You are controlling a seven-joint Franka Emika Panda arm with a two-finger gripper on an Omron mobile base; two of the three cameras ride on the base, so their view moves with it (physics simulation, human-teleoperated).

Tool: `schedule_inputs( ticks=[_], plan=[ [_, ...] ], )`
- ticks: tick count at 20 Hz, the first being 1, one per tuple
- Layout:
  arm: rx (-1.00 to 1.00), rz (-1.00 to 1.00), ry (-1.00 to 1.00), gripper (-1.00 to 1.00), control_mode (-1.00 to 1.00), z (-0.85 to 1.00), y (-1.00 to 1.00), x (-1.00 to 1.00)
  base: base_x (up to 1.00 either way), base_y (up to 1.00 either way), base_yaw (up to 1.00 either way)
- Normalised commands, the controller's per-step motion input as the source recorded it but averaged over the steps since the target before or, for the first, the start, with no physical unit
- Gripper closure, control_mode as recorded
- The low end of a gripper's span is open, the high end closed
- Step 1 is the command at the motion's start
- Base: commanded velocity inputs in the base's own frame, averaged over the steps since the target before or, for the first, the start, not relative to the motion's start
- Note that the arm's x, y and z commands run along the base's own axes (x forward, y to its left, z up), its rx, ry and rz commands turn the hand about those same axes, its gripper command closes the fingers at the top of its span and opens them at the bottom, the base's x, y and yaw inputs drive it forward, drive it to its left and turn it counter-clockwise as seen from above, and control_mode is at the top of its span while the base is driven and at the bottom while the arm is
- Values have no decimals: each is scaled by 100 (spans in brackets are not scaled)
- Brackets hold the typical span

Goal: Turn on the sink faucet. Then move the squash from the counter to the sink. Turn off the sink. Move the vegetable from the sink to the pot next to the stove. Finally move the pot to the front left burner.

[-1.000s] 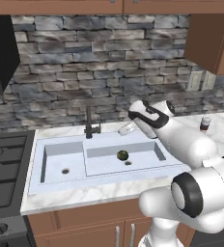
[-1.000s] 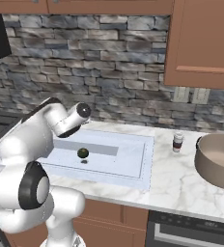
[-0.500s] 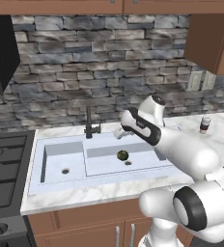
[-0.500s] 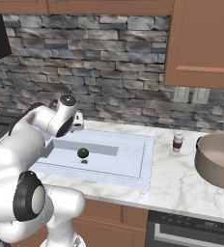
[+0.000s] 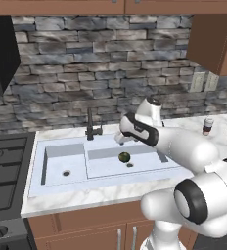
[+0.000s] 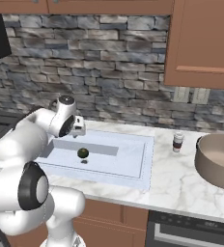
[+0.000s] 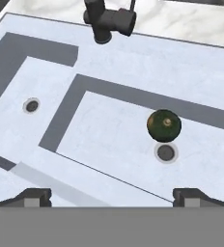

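The faucet (image 7: 106, 19) is cut off at the top edge of the hand view, so its spout and lever cannot be made out there; in the left base view it stands at the far rim of the sink (image 5: 56, 183). The pot (image 6: 219, 159) is cropped by the right frame edge. The squash (image 7: 164, 125), a small dark green ball with faint lighter mottling, lies in the larger right basin, just beside the round drain (image 7: 165, 152). The gripper (image 7: 112, 197) is above the sink with fingers fully spread, pinching nothing.
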Motion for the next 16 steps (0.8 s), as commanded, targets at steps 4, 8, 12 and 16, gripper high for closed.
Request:
schedule_inputs(
  ticks=[4, 8, 12, 16],
  plan=[
    [-2, -5, 3, -100, -100, -33, -19, 0, 0, 0, 0],
    [0, -7, 5, -100, -100, -24, -16, 0, 0, 0, 0],
    [0, -7, 6, -100, -100, -19, -8, 6, 0, 0, 0],
    [0, -10, 6, -100, -100, -27, -3, 15, 0, 0, 0]
  ],
)
